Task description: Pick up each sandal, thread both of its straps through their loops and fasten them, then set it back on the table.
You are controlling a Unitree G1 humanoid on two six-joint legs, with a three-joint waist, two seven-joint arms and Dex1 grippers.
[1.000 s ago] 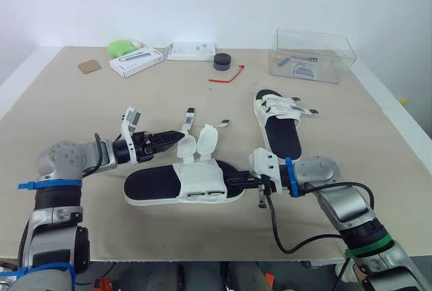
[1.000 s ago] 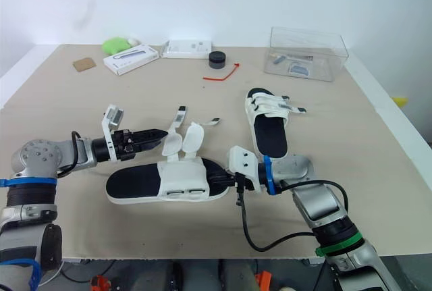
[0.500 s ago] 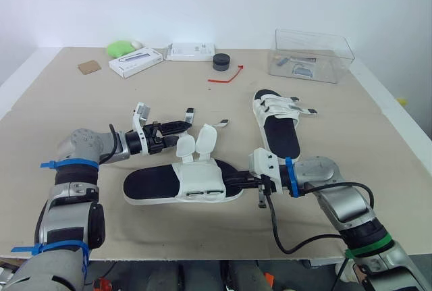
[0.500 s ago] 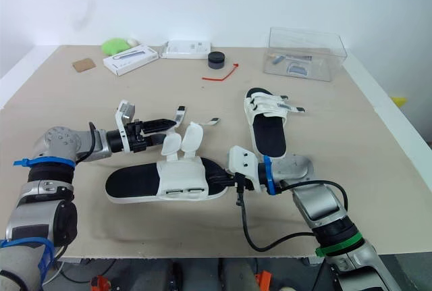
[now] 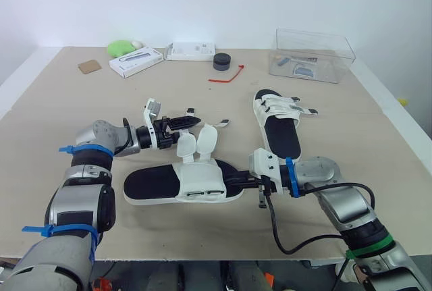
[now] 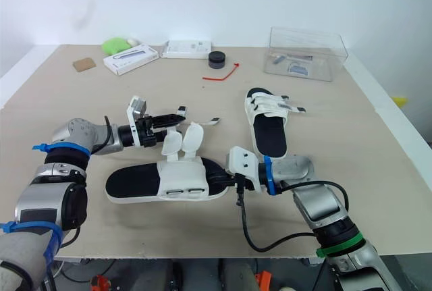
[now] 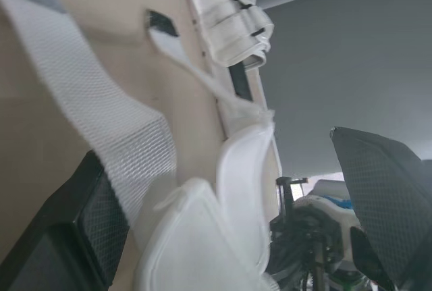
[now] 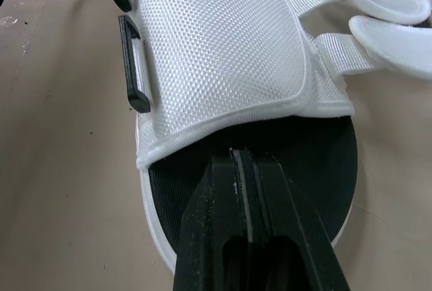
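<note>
At the table's (image 5: pixel 67 115) front centre lies the unfastened sandal (image 5: pixel 182 184), straps splayed back. The left gripper (image 5: pixel 187 123) is spread wide either side of one strap (image 5: pixel 190 111). The right gripper (image 5: pixel 229 181), fingers pressed together, rests on its insole. A fastened sandal (image 5: pixel 278 123) lies to the right.

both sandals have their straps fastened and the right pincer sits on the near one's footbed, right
Only the far sandal is fastened; the straps of the near sandal stand open in the left eye view. The right pincer does sit on its footbed.

Lab test bench: tan table (image 5: pixel 61 102) with odds and ends along the back, blank white wall (image 5: pixel 202 1).
</note>
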